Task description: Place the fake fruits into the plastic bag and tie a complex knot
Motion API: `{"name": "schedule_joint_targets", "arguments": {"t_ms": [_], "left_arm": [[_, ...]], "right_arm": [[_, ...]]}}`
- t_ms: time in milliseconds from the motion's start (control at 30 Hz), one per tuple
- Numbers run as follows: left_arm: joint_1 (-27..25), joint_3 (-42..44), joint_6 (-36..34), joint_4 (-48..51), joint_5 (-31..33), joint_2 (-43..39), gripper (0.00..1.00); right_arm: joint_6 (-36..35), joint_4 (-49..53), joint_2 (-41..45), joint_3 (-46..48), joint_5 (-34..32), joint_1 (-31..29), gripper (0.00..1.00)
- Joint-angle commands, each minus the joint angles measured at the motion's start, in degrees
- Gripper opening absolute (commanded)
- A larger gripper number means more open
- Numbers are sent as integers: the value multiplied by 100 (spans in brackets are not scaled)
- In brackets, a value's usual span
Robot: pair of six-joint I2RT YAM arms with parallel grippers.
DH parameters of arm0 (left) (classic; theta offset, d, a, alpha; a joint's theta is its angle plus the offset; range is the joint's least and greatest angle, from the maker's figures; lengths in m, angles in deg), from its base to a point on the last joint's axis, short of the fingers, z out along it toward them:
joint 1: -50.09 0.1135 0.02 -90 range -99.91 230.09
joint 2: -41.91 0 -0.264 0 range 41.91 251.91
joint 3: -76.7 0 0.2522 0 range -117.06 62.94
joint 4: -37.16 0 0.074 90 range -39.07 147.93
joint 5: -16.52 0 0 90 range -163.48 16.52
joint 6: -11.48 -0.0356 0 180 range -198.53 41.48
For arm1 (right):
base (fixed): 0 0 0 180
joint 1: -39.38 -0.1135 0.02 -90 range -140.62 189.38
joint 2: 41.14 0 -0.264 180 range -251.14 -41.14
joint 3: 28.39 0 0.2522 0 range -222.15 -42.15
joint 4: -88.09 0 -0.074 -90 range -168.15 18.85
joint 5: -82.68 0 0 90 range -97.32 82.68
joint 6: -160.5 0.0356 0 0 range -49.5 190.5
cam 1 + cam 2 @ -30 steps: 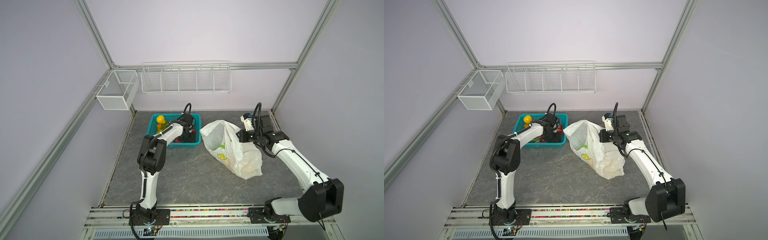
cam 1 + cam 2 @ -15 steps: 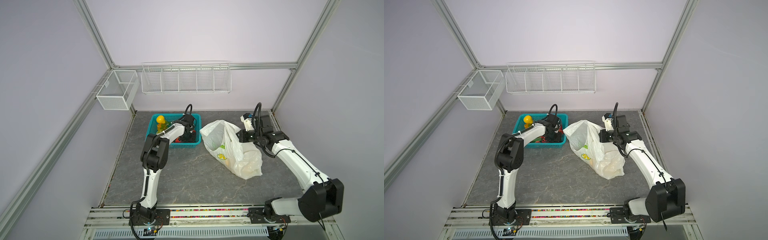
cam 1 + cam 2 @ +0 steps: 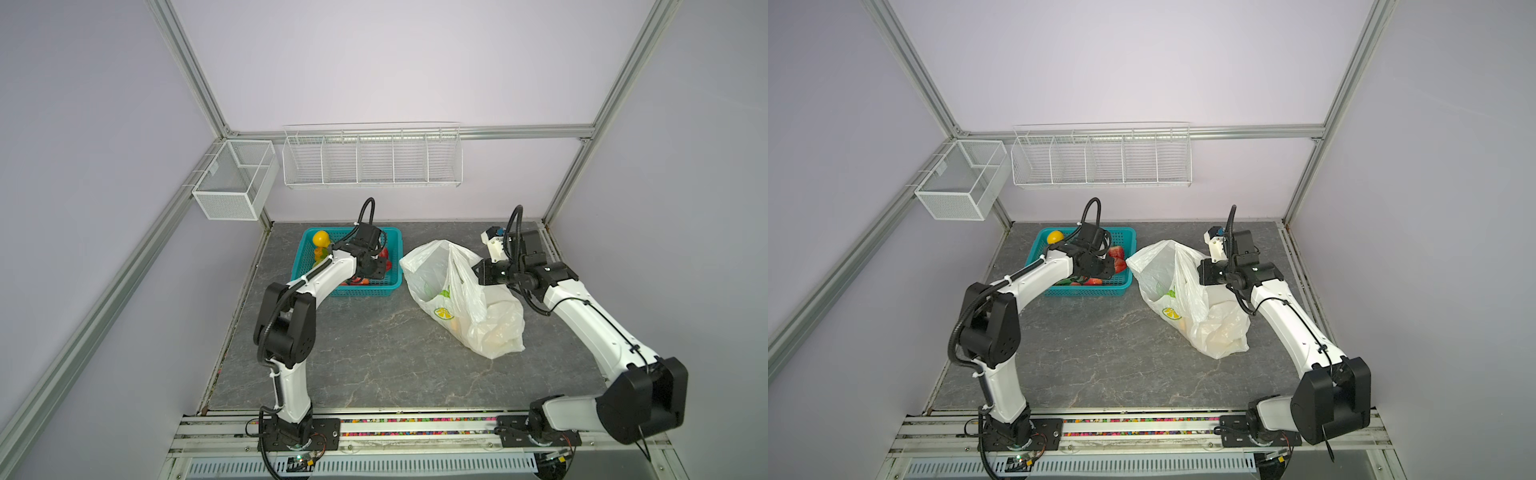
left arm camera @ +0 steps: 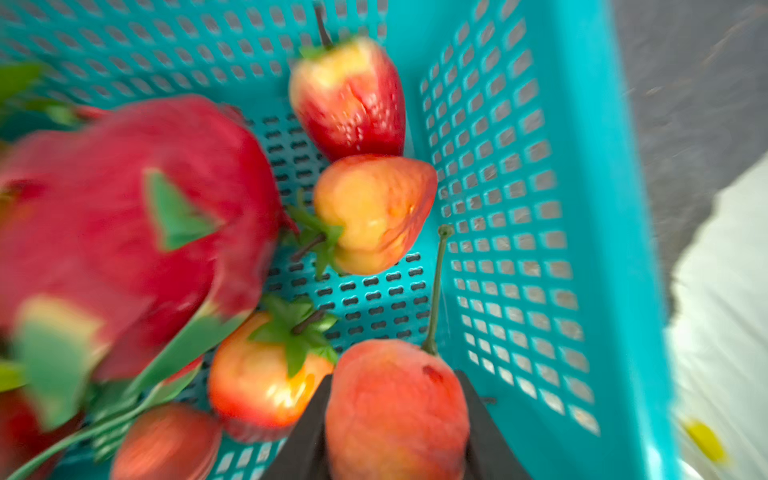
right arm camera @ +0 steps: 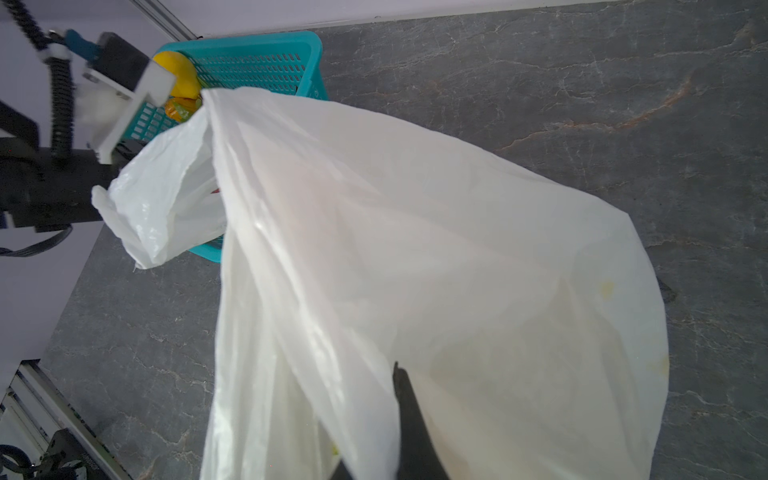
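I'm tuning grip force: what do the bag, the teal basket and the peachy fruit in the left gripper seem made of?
Plastic bag: thin translucent white film; it creases and its contents show through. Teal basket: rigid moulded plastic, smooth, with regular lattice holes. Peach-coloured fruit: probably plastic or foam, with matte, faintly fuzzy-looking skin; blur leaves this open.

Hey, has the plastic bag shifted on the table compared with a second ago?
No. The plastic bag has not moved: its open mouth sits just as close to the right end of the teal basket as before.
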Motion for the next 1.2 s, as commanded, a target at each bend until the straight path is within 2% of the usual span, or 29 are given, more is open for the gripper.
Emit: {"name": "schedule_joint_targets", "arguments": {"t_ms": [0, 167, 267, 400, 500, 600, 767, 867, 933, 1000, 1167], "left_arm": [[-36, 668, 243, -490, 81, -823, 29], [-312, 1993, 221, -1156, -425, -2162, 29], [-864, 2662, -89, -1355, -428, -2792, 28], [-1659, 3063, -430, -1639, -439, -2993, 28], [-1993, 2740, -618, -1856, -439, -2553, 28], [-2052, 2028, -653, -1863, -343, -1917, 28], [-2057, 929, -502, -2004, 665, -781, 28], [-2046, 317, -431, -1913, 1008, -46, 28], [-2048, -191, -418, -1747, 875, 501, 29], [-2052, -639, -415, -1587, 449, 930, 32], [-2059, -854, -15, -2413, -724, 1441, 36]], "right_arm": [[-82, -59, 68, 47, 14, 42, 9], [-77, -70, 15, 26, 24, 46, 10], [-70, -83, -14, 25, 19, 42, 10], [-48, -103, -37, 8, 33, 46, 10], [-40, -108, -34, -2, 80, 39, 10], [-51, -72, 9, -11, 94, 36, 9], [-75, -8, 140, 51, 69, 33, 10], [-79, 8, 168, 69, 59, 37, 9], [-74, -18, 185, 77, 76, 41, 10], [-62, -30, 176, 77, 85, 36, 9], [-61, -20, 176, 60, 83, 35, 9]]}}
